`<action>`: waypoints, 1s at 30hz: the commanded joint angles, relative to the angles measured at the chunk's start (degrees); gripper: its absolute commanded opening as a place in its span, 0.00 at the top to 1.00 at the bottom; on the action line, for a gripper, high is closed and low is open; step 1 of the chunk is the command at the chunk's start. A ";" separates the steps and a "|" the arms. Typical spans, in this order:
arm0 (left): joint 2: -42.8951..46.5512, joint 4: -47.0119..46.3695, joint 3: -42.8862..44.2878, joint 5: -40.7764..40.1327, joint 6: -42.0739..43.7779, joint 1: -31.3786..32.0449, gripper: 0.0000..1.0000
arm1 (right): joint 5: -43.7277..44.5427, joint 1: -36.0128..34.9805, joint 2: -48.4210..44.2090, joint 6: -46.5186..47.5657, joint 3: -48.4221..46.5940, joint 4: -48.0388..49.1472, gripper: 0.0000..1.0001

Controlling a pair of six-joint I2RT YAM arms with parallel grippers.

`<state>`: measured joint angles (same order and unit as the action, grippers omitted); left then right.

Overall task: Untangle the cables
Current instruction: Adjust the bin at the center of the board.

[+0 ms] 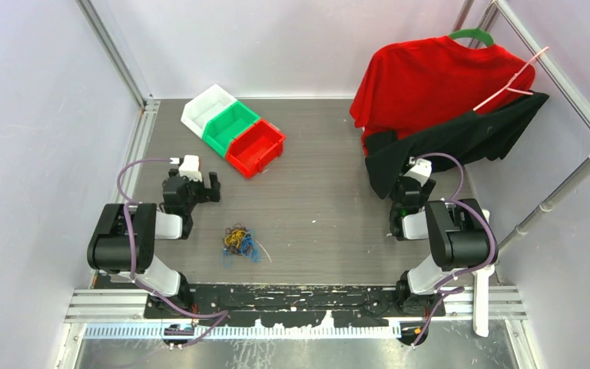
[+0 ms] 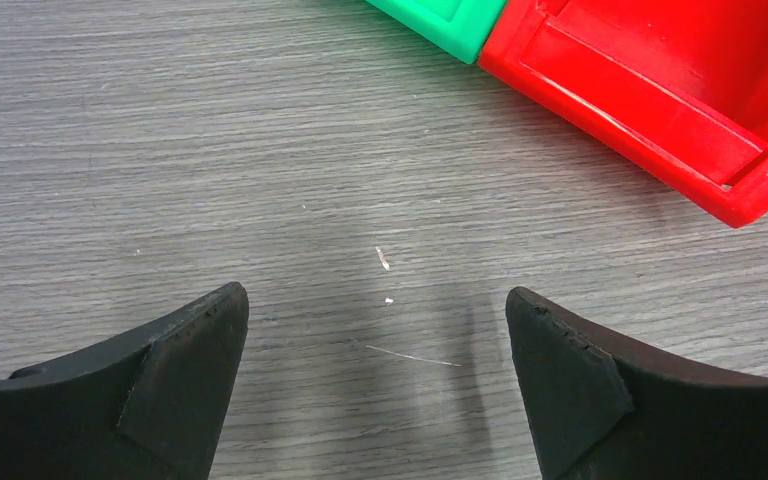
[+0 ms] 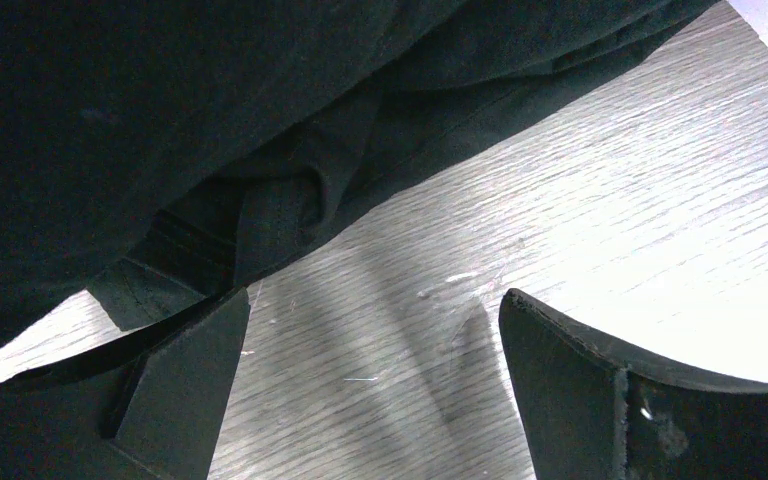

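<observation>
The cables (image 1: 240, 243), a small clump of blue, yellow-orange and dark strands, lie on the grey wood-grain table (image 1: 323, 184) in the lower centre-left of the overhead view, between the two arms and nearer the left one, touched by neither. The left gripper (image 2: 377, 310) hangs over bare tabletop above and to the left of the clump, its jaws spread wide with nothing between them. Its wrist view shows a corner of the green bin (image 2: 440, 20) and the red bin (image 2: 660, 90) at the upper right. These stand in a diagonal row with a white bin (image 1: 207, 108) in the upper left of the table. The right gripper (image 3: 375, 310), jaws likewise spread and empty, sits at the right, just under the hem of a black garment (image 3: 160, 120) that hangs beside a red T-shirt (image 1: 430, 77) on a green hanger (image 1: 472, 34).
</observation>
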<state>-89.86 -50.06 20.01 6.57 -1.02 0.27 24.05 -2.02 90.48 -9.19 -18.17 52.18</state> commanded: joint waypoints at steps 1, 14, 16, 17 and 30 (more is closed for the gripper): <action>1.50 -2.06 0.91 -0.93 0.98 0.17 0.00 | -0.15 0.26 -1.88 -0.43 -1.16 2.65 0.00; 1.51 -1.95 1.00 -0.93 0.87 0.12 0.00 | 5.17 0.33 -6.21 -2.41 -2.27 -2.20 0.00; 1.65 -1.43 1.41 -0.88 0.31 -0.27 0.01 | 7.38 -0.08 -11.72 -2.98 -5.05 -13.80 0.00; 2.21 0.35 2.05 -0.78 0.02 -0.57 0.00 | 7.27 -0.09 -14.44 -3.76 -6.62 -18.78 0.00; 9.30 59.34 32.68 14.51 2.55 -10.79 0.00 | -14.69 -0.13 -22.94 -40.73 -22.02 -50.37 0.00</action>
<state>-82.96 -11.00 45.56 12.91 0.49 -5.89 21.45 -2.02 69.21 -35.97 -35.83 8.78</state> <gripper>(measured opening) 0.995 0.999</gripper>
